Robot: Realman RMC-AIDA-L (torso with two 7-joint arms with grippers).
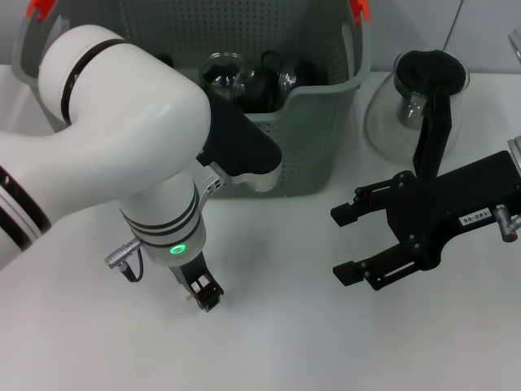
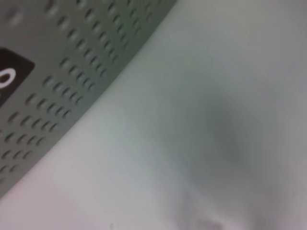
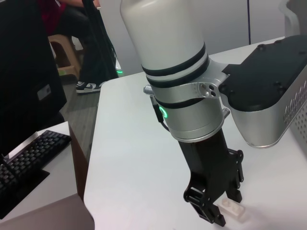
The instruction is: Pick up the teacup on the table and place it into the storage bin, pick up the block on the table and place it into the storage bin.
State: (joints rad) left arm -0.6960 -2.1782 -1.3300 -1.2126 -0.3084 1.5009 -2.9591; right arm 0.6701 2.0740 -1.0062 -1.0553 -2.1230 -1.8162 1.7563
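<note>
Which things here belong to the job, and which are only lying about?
Job:
- bin, glassware inside, teacup not clearly told apart
- block, pale, on the table at the left gripper
- right gripper, open, hovering apart

Lying about:
- carafe, right of the bin
- keyboard, off the table

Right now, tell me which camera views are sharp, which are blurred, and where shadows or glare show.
Head view: sharp; the left hand casts a soft shadow on the white table, and the clear glass carafe with the black handle shows highlights. Left wrist view: out of focus, with the grey-green perforated plastic storage bin smeared. Right wrist view: sharp; the small translucent white block sits beside that left hand.
</note>
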